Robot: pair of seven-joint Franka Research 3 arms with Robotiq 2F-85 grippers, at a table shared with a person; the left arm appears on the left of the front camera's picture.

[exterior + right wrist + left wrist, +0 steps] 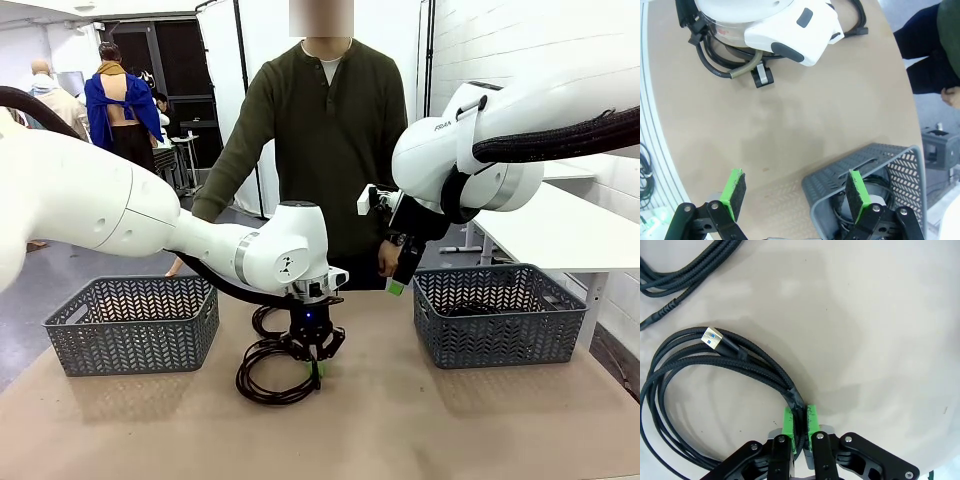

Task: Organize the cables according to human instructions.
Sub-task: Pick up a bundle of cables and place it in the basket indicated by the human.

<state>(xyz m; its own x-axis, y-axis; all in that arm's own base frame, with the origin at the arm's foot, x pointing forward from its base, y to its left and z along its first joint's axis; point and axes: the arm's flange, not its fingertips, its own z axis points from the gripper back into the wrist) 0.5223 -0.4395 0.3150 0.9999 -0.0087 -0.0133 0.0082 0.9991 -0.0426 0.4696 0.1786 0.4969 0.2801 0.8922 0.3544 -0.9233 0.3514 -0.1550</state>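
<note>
Fingers of the left gripper (318, 370) (800, 413) are pressed together on one black cable coil (272, 397) (757, 367), the green pads (788, 417) pinching the bundle of strands where a dark wrap binds them. The gripper points straight down at the table (450, 430), and most of the coil lies flat on the table to one side of the fingers, just beyond their tips. In the left wrist view the coil's gold plug (711, 337) rests on top of the strands, a little ahead of the pads. A second coil (263, 320) (690, 267) lies farther out from the fingertips, towards the person (330, 120), apart from the pinched one. A grey basket (130, 325) stands off to this gripper's outer side, well apart from it. The right gripper (400, 280) (796, 190) hangs above the table with its fingers spread wide and nothing between them. Just beside and below it stands another grey basket (497, 325) (840, 172), with one pad (856, 192) over its near rim and the other pad over bare table. Dark cords (470, 311) lie inside that basket. The person stands at the far edge of the table, directly behind the right gripper, with one hand (387, 258) close to it.
</note>
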